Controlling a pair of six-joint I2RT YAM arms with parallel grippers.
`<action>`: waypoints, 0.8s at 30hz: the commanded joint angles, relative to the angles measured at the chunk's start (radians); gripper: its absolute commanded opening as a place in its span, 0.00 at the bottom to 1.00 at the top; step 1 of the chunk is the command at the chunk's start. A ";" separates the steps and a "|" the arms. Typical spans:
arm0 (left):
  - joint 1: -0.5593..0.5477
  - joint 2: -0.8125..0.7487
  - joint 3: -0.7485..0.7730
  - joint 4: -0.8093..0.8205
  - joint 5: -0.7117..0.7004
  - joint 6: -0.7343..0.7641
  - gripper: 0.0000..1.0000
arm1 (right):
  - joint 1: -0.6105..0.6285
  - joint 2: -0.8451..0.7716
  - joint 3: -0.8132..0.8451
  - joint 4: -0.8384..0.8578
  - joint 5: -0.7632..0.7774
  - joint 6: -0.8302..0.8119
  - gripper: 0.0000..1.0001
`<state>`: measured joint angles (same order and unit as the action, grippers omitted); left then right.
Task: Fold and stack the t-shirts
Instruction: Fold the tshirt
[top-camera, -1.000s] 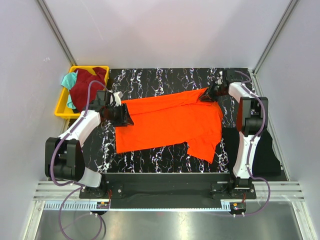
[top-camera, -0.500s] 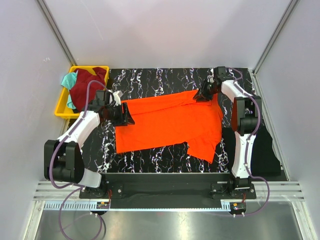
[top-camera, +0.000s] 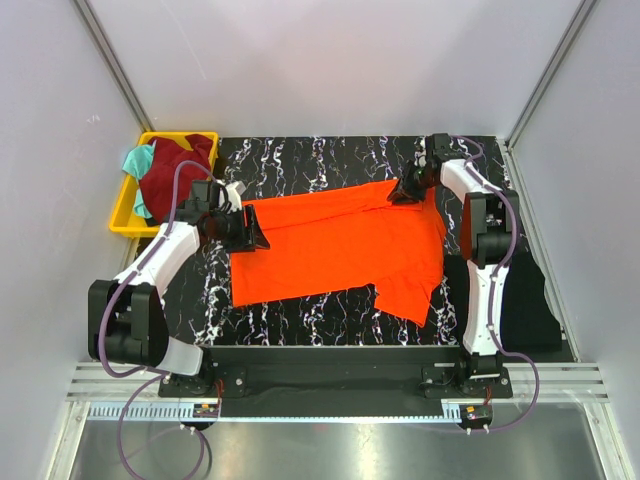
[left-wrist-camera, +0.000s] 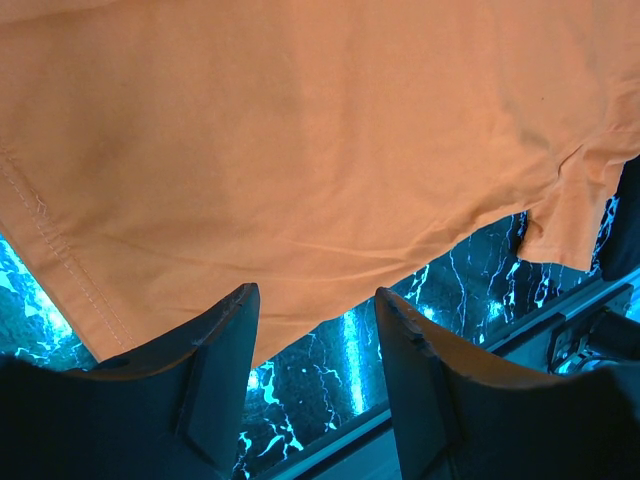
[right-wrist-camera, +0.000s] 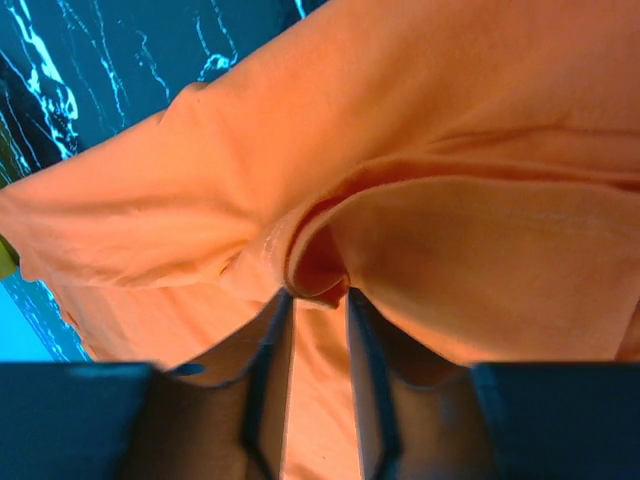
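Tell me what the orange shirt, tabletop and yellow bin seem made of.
The orange t-shirt: soft matte knit, likely cotton; it creases, and a stitched hem shows. The tabletop: black with white veins, marble-look, possibly printed laminate or mat. The yellow bin: smooth rigid plastic, by its look.

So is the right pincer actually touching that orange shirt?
Touching. The right wrist view shows the right pincer with the tips of its parted fingers at a fold of the orange shirt.
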<state>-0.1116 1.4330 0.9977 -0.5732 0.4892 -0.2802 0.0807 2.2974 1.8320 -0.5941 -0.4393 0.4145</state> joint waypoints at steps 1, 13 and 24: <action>0.004 -0.020 0.016 0.032 0.029 0.015 0.55 | 0.010 0.025 0.055 -0.012 0.010 0.001 0.38; 0.007 -0.029 0.009 0.032 0.023 0.018 0.56 | 0.008 0.073 0.101 -0.009 -0.032 0.067 0.37; 0.010 -0.026 0.002 0.041 0.023 0.016 0.56 | 0.011 0.045 0.075 -0.006 -0.061 0.134 0.16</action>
<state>-0.1081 1.4330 0.9977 -0.5728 0.4908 -0.2794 0.0814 2.3596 1.8931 -0.6037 -0.4671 0.5076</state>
